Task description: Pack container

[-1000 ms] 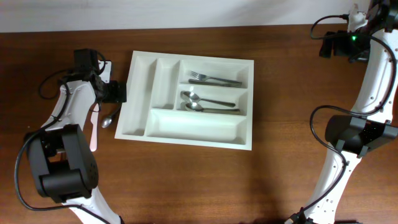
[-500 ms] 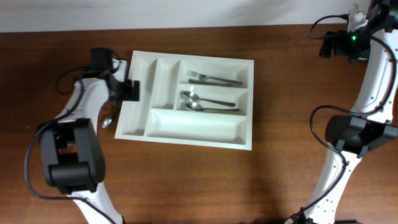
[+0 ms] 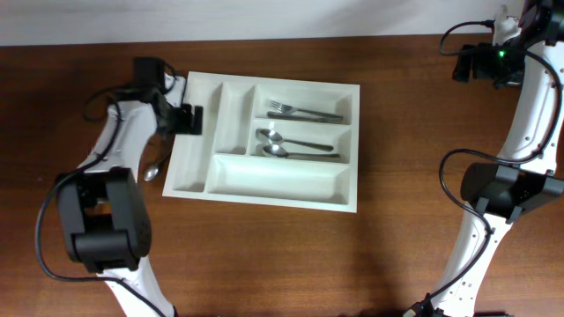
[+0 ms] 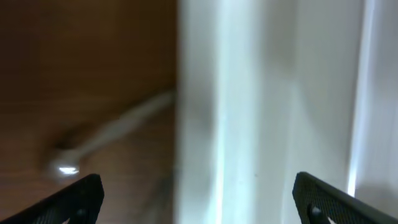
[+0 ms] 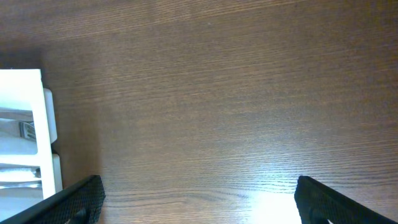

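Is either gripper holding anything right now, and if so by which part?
Nothing is held. The left gripper is open over the tray's left rim, and the right gripper is open above the table.

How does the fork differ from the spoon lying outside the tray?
The fork lies inside the tray, in its top long compartment; the spoon lies on the table left of it. The fork runs level, tines leftward; the spoon slants, bowl at its lower end. The fork shows whole; the left arm hides part of the spoon. Both look silvery.
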`<state>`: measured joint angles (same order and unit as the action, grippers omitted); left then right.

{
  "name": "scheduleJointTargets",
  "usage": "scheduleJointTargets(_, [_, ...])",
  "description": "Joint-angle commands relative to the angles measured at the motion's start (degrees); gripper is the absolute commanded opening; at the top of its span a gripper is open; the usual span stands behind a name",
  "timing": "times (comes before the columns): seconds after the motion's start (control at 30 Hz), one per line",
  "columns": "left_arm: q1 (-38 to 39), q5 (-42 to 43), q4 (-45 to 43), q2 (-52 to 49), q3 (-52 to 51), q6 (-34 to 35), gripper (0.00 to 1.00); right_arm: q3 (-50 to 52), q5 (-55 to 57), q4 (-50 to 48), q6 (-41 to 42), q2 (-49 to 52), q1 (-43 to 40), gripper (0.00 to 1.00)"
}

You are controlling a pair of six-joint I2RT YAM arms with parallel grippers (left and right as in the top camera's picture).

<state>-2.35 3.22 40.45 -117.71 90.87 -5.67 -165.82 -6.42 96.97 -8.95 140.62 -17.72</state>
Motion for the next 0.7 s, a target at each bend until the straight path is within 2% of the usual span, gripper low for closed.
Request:
scheduleJointTargets(0.0, [-4.04,3.34,2.21,1.31,5.35,2.01,0.99,-0.85,0.52,0.31,0.46,-1.40,-0.31,0.99])
scheduleJointTargets(0.13, [-7.85,2.21,3.48,1.64,6.84,4.02,0.99,-0.85,0.52,0.33,0.46,-1.40,-0.31,0.99])
scheduleJointTargets(0.27, [-10.75,-2.71,5.03,1.38,6.60,5.05,0.99,-0.85,0.52,0.31,0.46,-1.40,-0.31,0.99])
scheduleJointTargets(0.67, [-10.36,-7.10,2.25,-1.03,0.57,4.81,0.99,-0.85,0.52,0.31,0.46,-1.40,-0.31,0.99])
